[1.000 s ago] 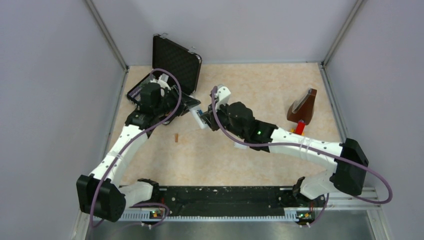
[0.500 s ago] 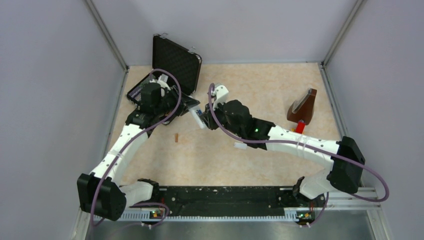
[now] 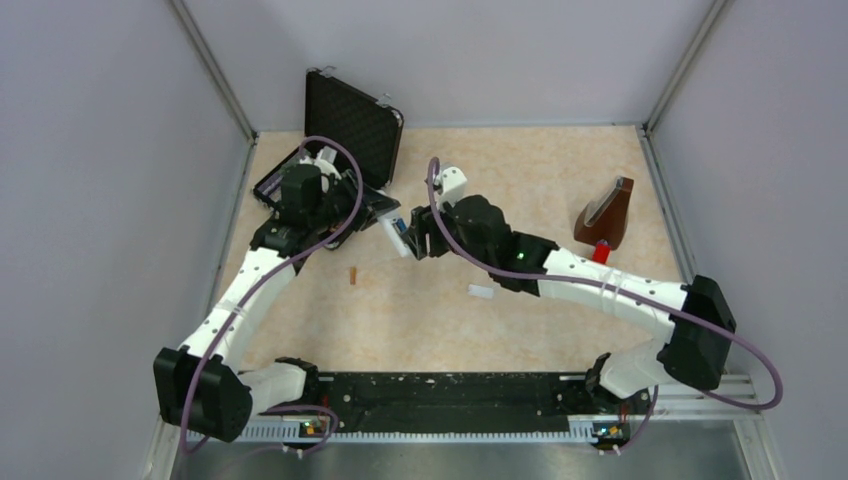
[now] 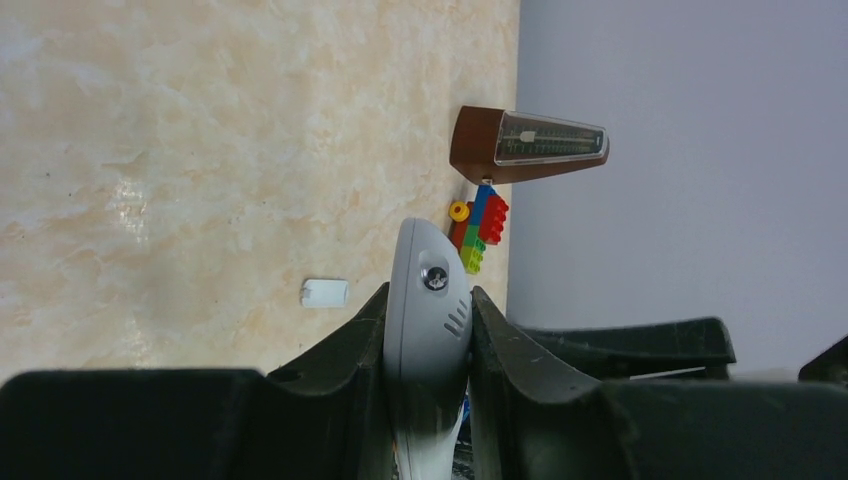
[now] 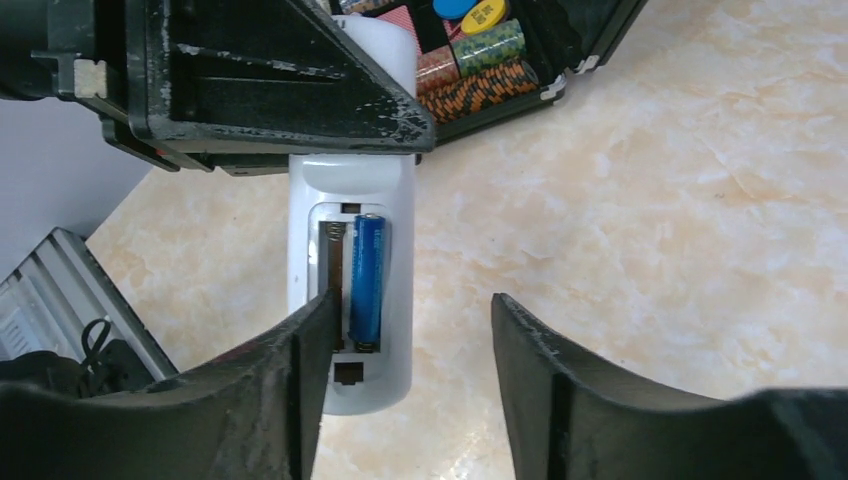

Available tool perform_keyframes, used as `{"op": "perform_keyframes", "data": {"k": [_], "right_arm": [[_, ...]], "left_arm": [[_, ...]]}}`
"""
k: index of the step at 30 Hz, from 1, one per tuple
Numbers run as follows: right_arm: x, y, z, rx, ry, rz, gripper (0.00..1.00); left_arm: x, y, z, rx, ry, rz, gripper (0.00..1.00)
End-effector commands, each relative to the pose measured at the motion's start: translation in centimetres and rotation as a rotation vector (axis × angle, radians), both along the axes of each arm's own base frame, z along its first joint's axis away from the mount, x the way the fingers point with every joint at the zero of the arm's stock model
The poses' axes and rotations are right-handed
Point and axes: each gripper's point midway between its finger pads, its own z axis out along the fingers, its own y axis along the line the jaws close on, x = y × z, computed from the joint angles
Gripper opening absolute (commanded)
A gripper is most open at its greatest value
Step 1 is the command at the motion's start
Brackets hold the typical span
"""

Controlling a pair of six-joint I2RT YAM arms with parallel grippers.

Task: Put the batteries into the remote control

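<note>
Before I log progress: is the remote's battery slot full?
Half full: blue battery sits in the remote control; the bay beside it shows only a spring.

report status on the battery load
Left jaws shut on remote control. Right jaws open, empty. Blue battery seated, second bay bare; orange battery on table. Nothing in the way.
</note>
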Motion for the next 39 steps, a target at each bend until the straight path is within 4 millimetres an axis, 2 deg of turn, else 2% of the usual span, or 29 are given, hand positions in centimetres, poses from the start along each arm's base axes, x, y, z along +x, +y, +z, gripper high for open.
{"op": "perform_keyframes", "data": {"k": [1,3,6,7,10,13,16,19,26,31,36,39], "right_arm": [[-0.8,-0.5,6.3,0.163,-0.015,0.014,0.64],[-0.9,-0.9,7.1,0.189,0.0,0.014,0.75],[-0.8,-2.1,7.9,0.226,0.037,-0.012,0.97],[-0.8,-2.5,8.1,0.239,0.055,-0.024,0.99],[-0.3,-3.9,8.6,0.292,0.15,-0.086,0.99],[0.5,-5.1,8.4,0.405,0.353,-0.156,0.99],[0.5,-5.4,7.7,0.535,0.562,-0.162,0.99],[0.3,-5.0,7.1,0.616,0.69,-0.169,0.99],[-0.4,-2.3,6.6,0.734,0.914,-0.106,0.99],[0.3,-1.6,5.8,0.783,1.002,-0.145,0.99],[1.3,-1.1,6.1,0.823,1.017,-0.175,0.99],[1.4,-0.6,5.2,0.817,1.053,-0.187,0.99]], "left_arm": [[0.6,-0.1,4.0,-0.016,-0.145,-0.009,0.0],[0.8,0.1,3.9,-0.002,-0.162,-0.007,0.0],[1.2,0.1,4.1,-0.002,-0.194,-0.008,0.0],[1.3,0.1,4.3,-0.009,-0.209,-0.014,0.0],[1.4,-0.1,4.8,-0.02,-0.24,-0.021,0.0],[1.6,-0.3,5.3,-0.046,-0.274,-0.025,0.0],[1.7,-0.6,6.1,-0.084,-0.32,-0.034,0.0],[1.7,-0.8,6.3,-0.105,-0.329,-0.038,0.0],[2.1,-1.0,5.9,-0.115,-0.318,-0.031,0.0],[2.3,-0.9,5.7,-0.112,-0.302,-0.021,0.0],[2.5,-1.0,5.5,-0.113,-0.286,-0.019,0.0],[2.7,-1.0,5.6,-0.116,-0.283,-0.016,0.0]]}}
